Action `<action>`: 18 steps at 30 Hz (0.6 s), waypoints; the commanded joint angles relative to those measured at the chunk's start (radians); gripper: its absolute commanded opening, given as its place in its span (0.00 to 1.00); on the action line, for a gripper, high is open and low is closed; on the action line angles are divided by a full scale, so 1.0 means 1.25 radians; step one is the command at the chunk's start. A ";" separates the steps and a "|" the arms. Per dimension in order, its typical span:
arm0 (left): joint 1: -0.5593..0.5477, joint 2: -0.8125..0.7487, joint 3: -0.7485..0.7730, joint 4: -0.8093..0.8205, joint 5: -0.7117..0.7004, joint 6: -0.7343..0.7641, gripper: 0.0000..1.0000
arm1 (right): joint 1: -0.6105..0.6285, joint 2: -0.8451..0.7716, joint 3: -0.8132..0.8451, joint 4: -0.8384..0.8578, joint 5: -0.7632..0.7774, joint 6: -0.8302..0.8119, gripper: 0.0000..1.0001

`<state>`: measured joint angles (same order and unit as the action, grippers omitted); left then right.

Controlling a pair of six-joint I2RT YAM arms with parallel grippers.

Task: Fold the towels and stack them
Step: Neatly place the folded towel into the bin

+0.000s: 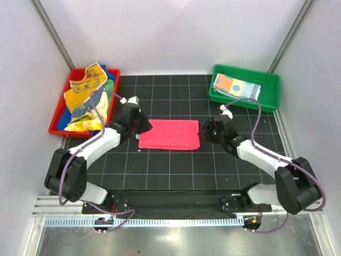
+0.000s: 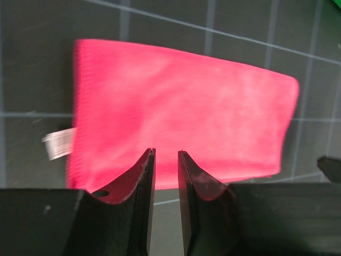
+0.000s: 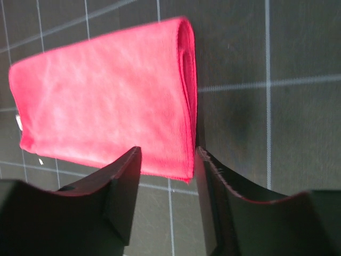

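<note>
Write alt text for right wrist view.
Folded pink-red towel lies flat on the dark gridded mat, fold at its right edge. The black fingers stand apart at the bottom, the towel's near corner visible in their gap, not gripped.

no legible text in any view. white sewn tag (image 2: 57,143) on the pink towel (image 2: 181,112), left of the left jaws: blurred, unreadable. printed orange-yellow towel (image 1: 88,80) in red tray (image 1: 55,129), beyond the left jaws: print too small to read.
</note>
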<state>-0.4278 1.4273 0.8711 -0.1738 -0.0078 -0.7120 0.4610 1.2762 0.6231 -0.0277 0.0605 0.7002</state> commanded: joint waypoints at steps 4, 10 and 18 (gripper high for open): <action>-0.104 0.109 0.073 0.054 0.004 0.010 0.27 | -0.051 0.066 0.097 -0.038 -0.032 -0.057 0.59; -0.147 0.199 0.059 0.169 0.048 -0.008 0.26 | -0.079 0.168 0.141 -0.026 -0.084 -0.082 0.66; -0.177 0.265 0.010 0.233 0.053 -0.028 0.24 | -0.082 0.263 0.137 0.017 -0.110 -0.078 0.72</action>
<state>-0.6415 1.7546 0.9089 0.0410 0.0505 -0.7303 0.3622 1.5890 0.7792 -0.0441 -0.0532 0.6205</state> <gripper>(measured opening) 0.241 0.718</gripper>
